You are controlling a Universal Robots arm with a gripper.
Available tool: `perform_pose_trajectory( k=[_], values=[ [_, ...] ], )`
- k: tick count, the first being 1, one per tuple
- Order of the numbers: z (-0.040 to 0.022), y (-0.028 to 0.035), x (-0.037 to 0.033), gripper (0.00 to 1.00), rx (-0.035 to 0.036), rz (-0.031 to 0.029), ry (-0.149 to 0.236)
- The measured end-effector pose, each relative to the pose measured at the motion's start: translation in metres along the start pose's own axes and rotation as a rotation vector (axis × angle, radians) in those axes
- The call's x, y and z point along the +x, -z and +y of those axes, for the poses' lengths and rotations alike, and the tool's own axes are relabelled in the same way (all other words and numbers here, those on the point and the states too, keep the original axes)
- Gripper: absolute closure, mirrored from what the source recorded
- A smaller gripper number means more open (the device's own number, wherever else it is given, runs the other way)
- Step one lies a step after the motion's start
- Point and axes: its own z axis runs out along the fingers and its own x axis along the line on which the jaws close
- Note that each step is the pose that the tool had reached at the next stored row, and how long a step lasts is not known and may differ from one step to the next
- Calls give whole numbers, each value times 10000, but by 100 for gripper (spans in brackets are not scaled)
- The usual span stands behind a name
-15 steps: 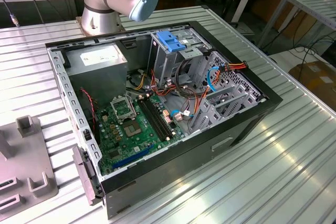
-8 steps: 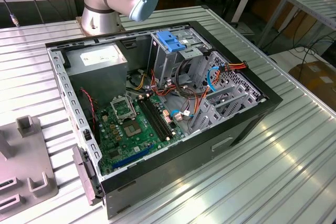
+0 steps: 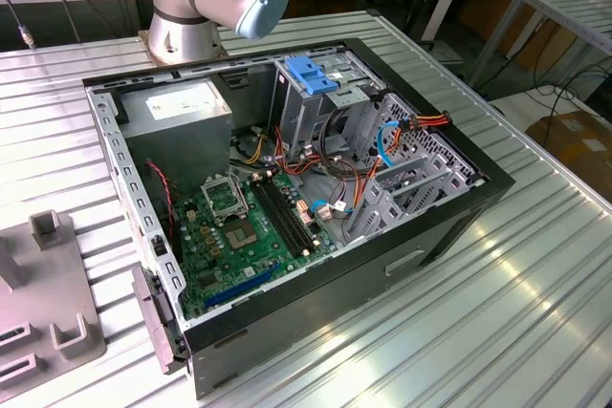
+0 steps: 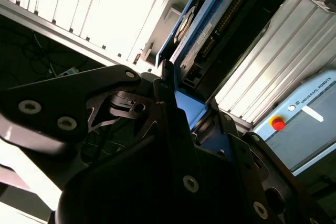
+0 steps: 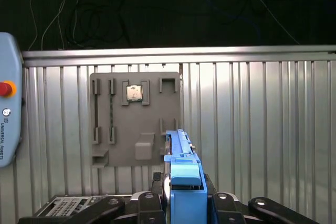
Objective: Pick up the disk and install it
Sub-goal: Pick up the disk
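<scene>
Blue-bracketed disk (image 5: 181, 153) sits clamped edge-on in the gripper (image 5: 184, 190); careful squaring with the drive cage (image 3: 308, 102) would ease insertion.

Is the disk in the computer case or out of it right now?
Out. In the first wrist view the disk stands edge-on, clamped in the pincer, above the ribbed metal table.

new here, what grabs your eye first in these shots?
The open computer case dominates the exterior view, lying on the slatted metal table with its green motherboard bared. In the first wrist view the gripper holds the disk edge-on, its blue bracket showing, with a grey fixture plate on the table beyond it.
</scene>
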Motion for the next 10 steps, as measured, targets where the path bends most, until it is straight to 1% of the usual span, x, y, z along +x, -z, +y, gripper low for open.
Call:
perform_pose_trajectory(
  k=[10],
  values=[
    [-49, -1, -1, 63, -1, 0, 0]
  ],
)
